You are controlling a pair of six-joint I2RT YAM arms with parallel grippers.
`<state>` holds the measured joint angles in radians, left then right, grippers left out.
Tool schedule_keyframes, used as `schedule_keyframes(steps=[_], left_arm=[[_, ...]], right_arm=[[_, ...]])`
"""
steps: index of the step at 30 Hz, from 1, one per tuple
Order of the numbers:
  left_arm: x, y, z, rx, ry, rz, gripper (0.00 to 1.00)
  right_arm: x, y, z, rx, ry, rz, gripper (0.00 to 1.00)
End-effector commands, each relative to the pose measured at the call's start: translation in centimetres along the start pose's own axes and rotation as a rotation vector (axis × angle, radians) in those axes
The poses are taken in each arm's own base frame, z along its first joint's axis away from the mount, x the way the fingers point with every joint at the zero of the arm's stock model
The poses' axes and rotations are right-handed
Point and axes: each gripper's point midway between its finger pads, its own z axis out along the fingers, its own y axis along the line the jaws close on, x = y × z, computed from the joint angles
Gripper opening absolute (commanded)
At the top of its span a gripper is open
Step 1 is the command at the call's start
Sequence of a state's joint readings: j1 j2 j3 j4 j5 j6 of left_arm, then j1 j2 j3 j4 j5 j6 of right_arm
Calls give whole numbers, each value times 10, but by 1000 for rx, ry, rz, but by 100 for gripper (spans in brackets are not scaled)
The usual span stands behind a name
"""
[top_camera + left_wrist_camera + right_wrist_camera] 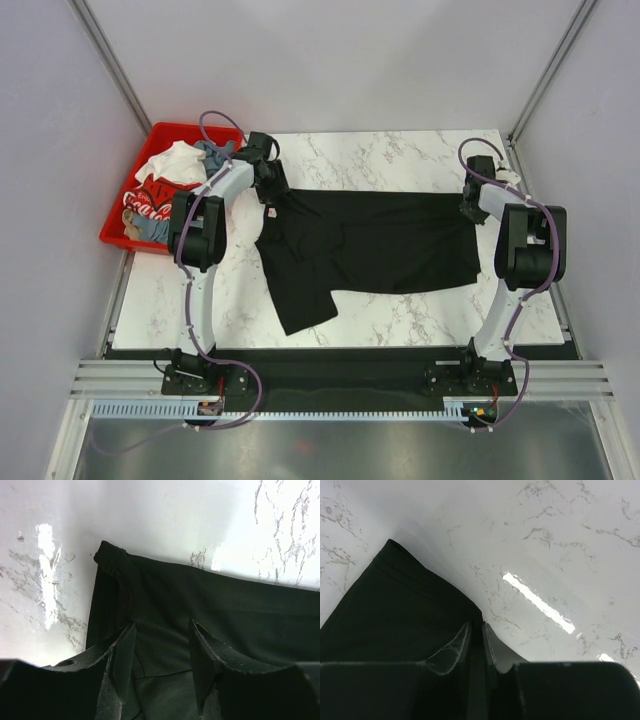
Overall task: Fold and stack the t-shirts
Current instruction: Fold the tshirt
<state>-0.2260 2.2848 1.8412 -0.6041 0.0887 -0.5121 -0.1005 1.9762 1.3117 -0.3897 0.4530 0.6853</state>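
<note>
A black t-shirt (370, 245) lies spread flat across the marble table, collar to the left and one sleeve (300, 305) pointing toward the near edge. My left gripper (272, 190) hovers over its collar and shoulder corner. In the left wrist view that gripper (162, 625) is open, with black cloth (200, 595) lying beneath the gap. My right gripper (470, 205) is at the shirt's far right corner. In the right wrist view its jaws (476, 624) stand nearly together with the shirt's edge (395, 610) running between them. More t-shirts, white (175, 160), red with Coca-Cola lettering (155, 200) and grey-blue (215, 152), lie in a heap.
A red plastic bin (112, 232) holding the heaped shirts stands on the table's far left corner, beside the left arm. Grey walls enclose the table on three sides. Bare marble shows behind the shirt and along the near edge.
</note>
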Motion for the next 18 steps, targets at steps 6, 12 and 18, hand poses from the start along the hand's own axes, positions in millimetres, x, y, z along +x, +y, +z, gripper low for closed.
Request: schedule_keyframes(steps=[6, 12, 18], left_arm=[[-10, -27, -67, 123, -49, 68, 57], [-8, -22, -90, 114, -79, 72, 56], [12, -11, -67, 128, 16, 19, 49]], right_arm=[[-36, 31, -48, -188, -8, -33, 35], [-41, 84, -87, -411, -7, -158, 37], [8, 176, -134, -701, 41, -388, 35]])
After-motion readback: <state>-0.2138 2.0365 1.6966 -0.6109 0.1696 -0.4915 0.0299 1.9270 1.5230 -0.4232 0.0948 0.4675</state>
